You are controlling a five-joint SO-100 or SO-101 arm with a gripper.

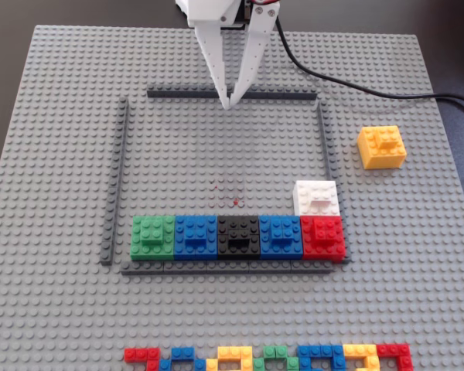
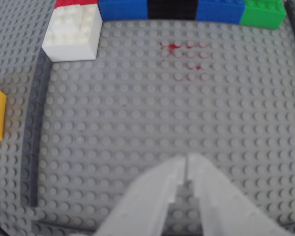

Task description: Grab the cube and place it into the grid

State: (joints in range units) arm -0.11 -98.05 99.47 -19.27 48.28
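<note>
I see the gripper (image 1: 229, 102) closed and empty at the frame's far edge — the yellow cube (image 1: 382, 147) sits outside the frame (image 1: 323, 139), right, on the grey studded baseplate.

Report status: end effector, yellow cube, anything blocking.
End effector shut, empty, at the frame's far edge. Yellow cube outside the frame, on the right in the fixed view, untouched. White cube inside the frame; path looks clear.

Evenly and softly lit, with faint shadows only; sharp in the fixed view, blurred in the wrist view only near the gripper (image 2: 186, 164).
</note>
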